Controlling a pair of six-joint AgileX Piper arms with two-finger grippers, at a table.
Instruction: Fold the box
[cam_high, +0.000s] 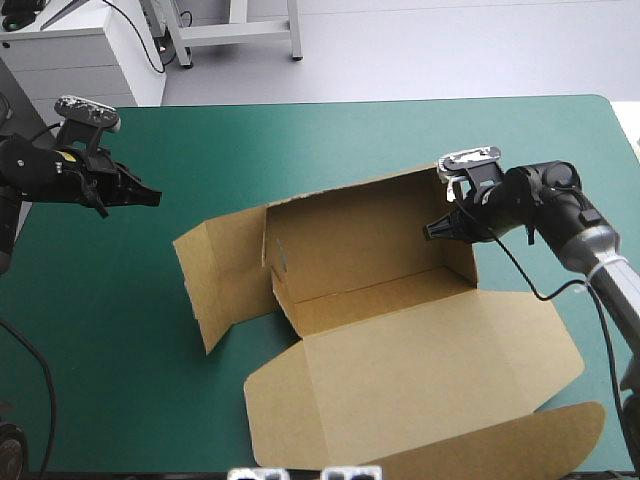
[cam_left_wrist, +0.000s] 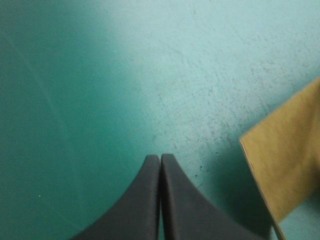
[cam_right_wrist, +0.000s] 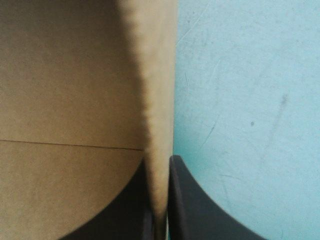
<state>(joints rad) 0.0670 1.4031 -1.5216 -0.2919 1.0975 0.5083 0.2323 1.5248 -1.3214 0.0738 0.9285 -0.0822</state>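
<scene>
Teal-green cover (cam_high: 300, 140): spreads over the whole table and carries the box near its middle.
Box (cam_high: 370, 240): sits mid-table, a touch toward 3 o'clock; stands half raised as an open tray, far wall up at 12 o'clock.
Lid (cam_high: 420, 380): lies flat on the cover toward 6 o'clock, reaching the near edge.
Left flap (cam_high: 225, 275): splays outward at 9 o'clock, leaning and not tucked.
Right wall (cam_high: 460, 262): stands upright at 3 o'clock, pinched near its top.
Right gripper (cam_high: 432, 232): clamps the right wall, all but closed, one black finger inside the tray and one outside.
Left gripper (cam_high: 150, 196): hangs over the cover at 9 o'clock from the box, well apart; fingers pressed together on nothing, aimed at the left flap.
Risk: probably a crease off the score line if the pinch drags sideways; possibly the whole box sliding, with one arm holding and the left flap loose.
High view only: gives the full layout and the gap between left gripper and flap.
Right wrist view only: shows the board edge running between the fingers.
Left wrist view only: shows the tips meeting, a brown corner ahead and to one side.
</scene>
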